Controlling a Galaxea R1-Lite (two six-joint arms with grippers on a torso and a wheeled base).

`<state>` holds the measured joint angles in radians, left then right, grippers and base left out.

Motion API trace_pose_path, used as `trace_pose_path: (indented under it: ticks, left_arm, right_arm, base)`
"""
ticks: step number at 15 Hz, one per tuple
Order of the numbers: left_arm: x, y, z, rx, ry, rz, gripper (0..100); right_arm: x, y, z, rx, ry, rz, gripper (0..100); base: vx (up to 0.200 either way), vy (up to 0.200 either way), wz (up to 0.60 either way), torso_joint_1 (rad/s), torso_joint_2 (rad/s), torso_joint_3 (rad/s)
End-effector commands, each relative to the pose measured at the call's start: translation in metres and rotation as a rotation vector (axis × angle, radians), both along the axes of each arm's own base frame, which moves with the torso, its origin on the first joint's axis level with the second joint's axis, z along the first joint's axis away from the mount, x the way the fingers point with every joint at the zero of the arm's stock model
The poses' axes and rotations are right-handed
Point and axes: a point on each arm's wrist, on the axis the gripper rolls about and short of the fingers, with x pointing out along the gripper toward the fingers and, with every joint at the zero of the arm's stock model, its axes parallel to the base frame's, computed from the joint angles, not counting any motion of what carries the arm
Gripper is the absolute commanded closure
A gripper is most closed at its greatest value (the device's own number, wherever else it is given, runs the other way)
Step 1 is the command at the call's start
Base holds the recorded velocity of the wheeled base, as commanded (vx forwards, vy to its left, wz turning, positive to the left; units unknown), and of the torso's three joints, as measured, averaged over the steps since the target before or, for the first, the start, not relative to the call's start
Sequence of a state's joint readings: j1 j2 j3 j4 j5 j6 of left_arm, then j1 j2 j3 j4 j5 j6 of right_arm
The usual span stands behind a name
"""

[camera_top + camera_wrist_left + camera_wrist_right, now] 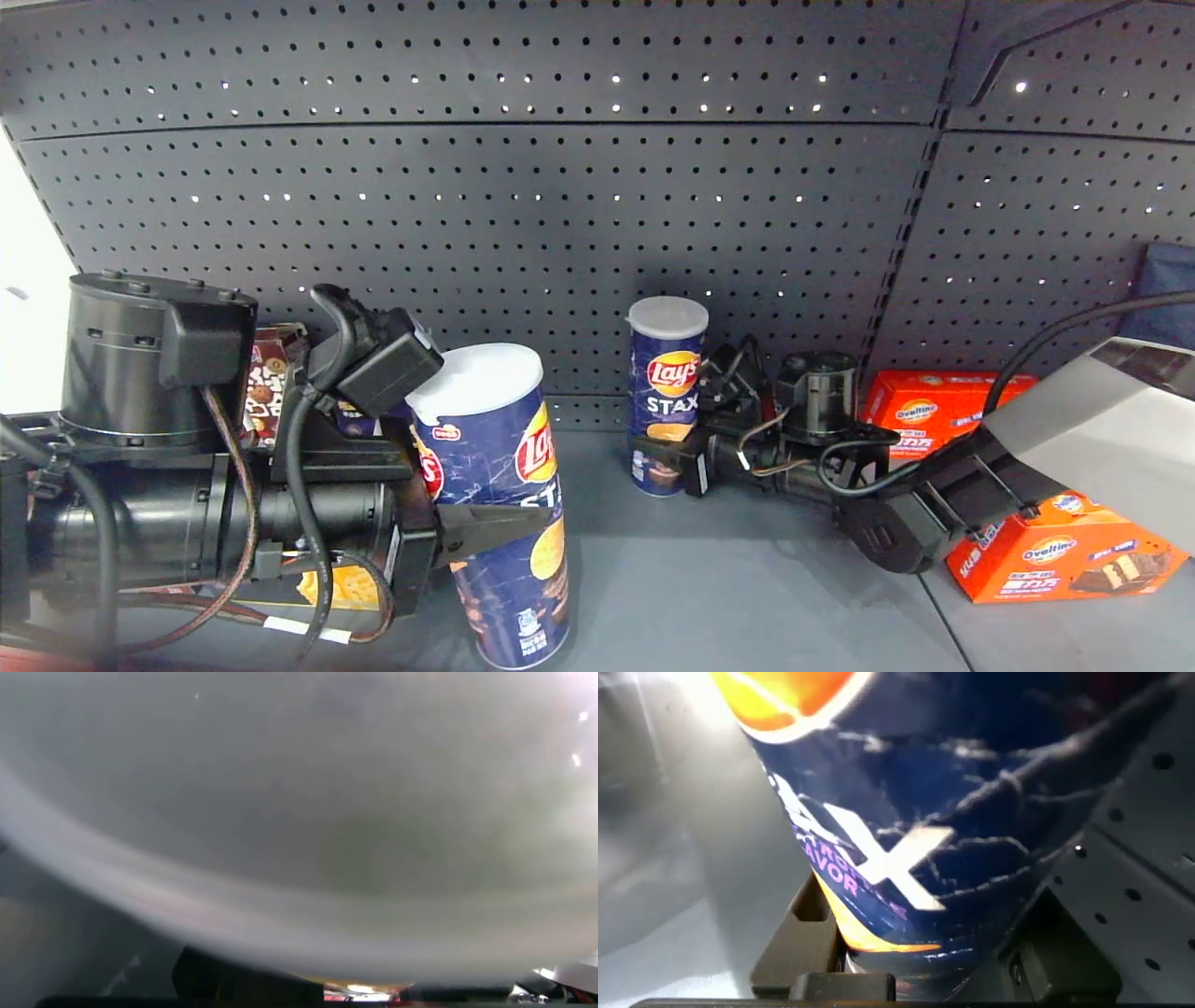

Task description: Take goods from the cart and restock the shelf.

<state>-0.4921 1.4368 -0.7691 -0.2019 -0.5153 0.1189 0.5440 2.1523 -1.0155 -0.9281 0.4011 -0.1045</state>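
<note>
Head view: near can (495,448) blue, white-lidded

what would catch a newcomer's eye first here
Two tall blue cardboard chip cans with white plastic lids stand out on the dark grey shelf: the near can, tilted, in the left gripper, and the far can, upright by the perforated back panel, in the right gripper. Orange cardboard boxes lie at the right.

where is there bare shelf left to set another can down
The widest bare patch is the shelf floor in front, between the near can and the front orange box. A narrower gap separates it from the far can. Crowded: snack boxes at far left, orange boxes at right.
</note>
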Motion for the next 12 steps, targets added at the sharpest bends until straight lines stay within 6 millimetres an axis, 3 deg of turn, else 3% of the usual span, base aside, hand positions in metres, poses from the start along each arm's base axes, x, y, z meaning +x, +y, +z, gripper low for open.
trace_pose_path:
  ticks: [1, 5, 6, 12]
  left_arm:
    - [0.000, 0.000, 0.001, -0.001, -0.003, 0.001, 100]
    - [0.000, 0.000, 0.000, -0.001, 0.000, 0.000, 100]
    - [0.000, 0.000, 0.000, 0.000, -0.001, -0.001, 100]
    - [-0.001, 0.000, 0.000, -0.001, -0.003, -0.002, 100]
  right_arm:
    - [-0.007, 0.000, 0.003, -0.003, 0.005, 0.009, 100]
    - [-0.026, -0.006, 0.032, 0.028, -0.049, 0.017, 100]
    - [-0.029, -0.008, 0.033, 0.029, -0.051, 0.017, 100]
    - [-0.096, -0.040, 0.022, 0.031, -0.050, 0.044, 100]
  base:
    - [0.000, 0.000, 0.00, 0.000, 0.00, 0.000]
    - [0.000, 0.000, 0.00, 0.000, 0.00, 0.000]
    - [0.000, 0.000, 0.00, 0.000, 0.00, 0.000]
    - [0.000, 0.000, 0.00, 0.000, 0.00, 0.000]
